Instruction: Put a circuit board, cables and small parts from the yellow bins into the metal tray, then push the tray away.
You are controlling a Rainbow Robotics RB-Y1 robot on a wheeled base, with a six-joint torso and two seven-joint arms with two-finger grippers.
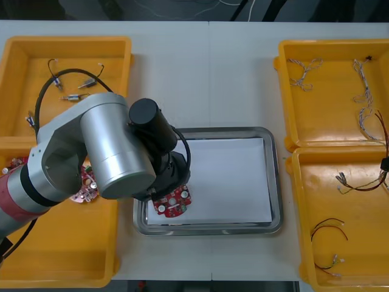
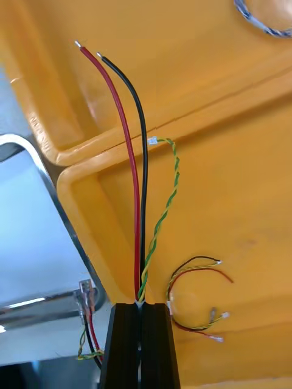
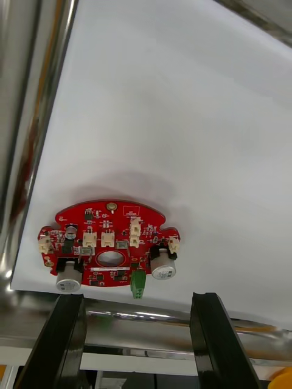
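Left gripper (image 3: 137, 298) gapes empty over the round red circuit board (image 3: 121, 225), lower left in the metal tray (image 1: 276, 182). Right gripper (image 2: 140, 305), frame right, pinches red, black and yellow-green cables (image 2: 132, 182).

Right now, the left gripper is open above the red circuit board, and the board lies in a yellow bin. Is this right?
No. The left gripper is open above the red circuit board, but the board lies in the metal tray, as the left wrist view shows.

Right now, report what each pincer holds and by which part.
Right pincer: shut on the cable bundle near its middle. Left pincer: open, holding nothing; the circuit board lies in the tray.
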